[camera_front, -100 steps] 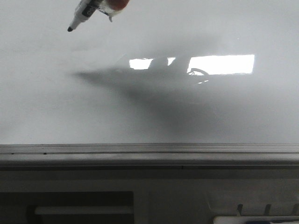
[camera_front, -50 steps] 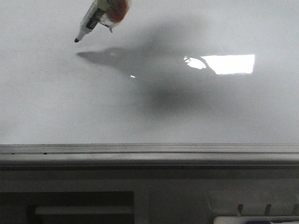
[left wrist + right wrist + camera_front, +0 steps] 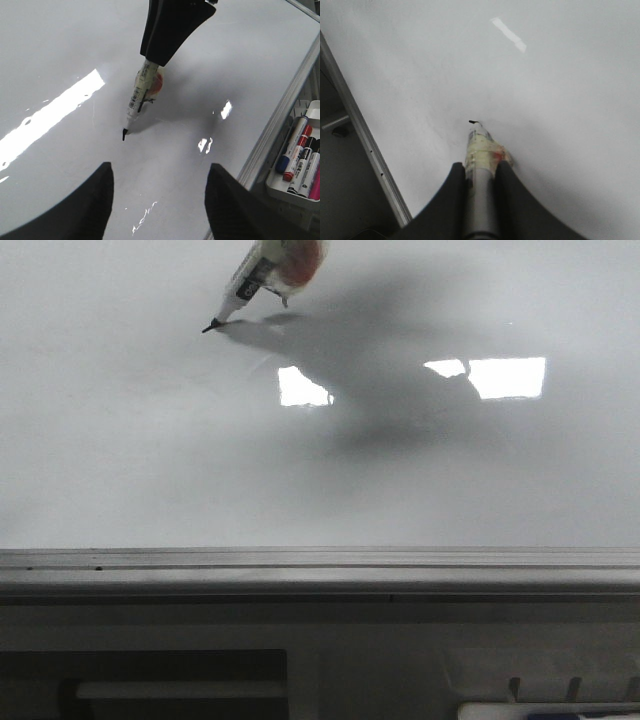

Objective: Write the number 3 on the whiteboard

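The whiteboard (image 3: 130, 440) fills the front view, with its grey rail (image 3: 320, 570) along the near edge. My right gripper (image 3: 480, 167) is shut on a taped marker pen (image 3: 481, 145). In the front view the pen (image 3: 250, 280) slants down from the top edge, and its black tip (image 3: 208, 330) meets its own shadow on the board. In the left wrist view the right gripper (image 3: 170, 30) holds the pen (image 3: 137, 95) tip down. My left gripper (image 3: 160, 167) is open and empty above the board. No number 3 shows yet, only a short black line at the pen tip.
A white tray (image 3: 285, 187) with several coloured markers sits beyond the board's rail (image 3: 280, 125) in the left wrist view. The rail (image 3: 360, 130) also runs beside the pen in the right wrist view. Bright light reflections (image 3: 505, 377) lie on the board.
The pen has moved to the right and down toward the board. Its tip, earlier apart from its shadow, now meets it.
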Robot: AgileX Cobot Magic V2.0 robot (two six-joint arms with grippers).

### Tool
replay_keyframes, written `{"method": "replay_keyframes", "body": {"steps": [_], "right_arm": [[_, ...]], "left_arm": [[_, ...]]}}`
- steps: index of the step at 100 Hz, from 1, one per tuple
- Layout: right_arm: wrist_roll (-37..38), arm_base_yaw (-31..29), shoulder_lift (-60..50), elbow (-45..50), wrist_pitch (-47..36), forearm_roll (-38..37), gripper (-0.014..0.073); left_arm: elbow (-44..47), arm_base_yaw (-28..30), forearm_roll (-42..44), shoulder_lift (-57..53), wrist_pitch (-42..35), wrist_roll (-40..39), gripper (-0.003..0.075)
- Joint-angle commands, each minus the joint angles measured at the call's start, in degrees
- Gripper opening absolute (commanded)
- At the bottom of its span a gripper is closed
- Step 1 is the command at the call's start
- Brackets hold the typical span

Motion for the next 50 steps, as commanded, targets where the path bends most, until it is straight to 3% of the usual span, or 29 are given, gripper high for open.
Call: {"method": "replay_keyframes", "body": {"steps": [1,22,50], "right_arm": [[1.82,-1.18,-2.51,-1.8,-2.17,-3.69,-0.0038],[3.89,-1.07,-3.0,-0.89,4.22,-4.96,-0.004],[3.89,2.35,0.46,1.04,2.78,-3.78,-0.004]], "left_arm": [[-2.08,-0.25,-0.69,0.17,-3.72,-0.6,0.0375],[-2.08,-0.25,-0.69,0.17,-3.72,-0.6,0.0375],[-2.08,-0.25,-0.69,0.17,-3.62,-0.6,0.0375]]}}
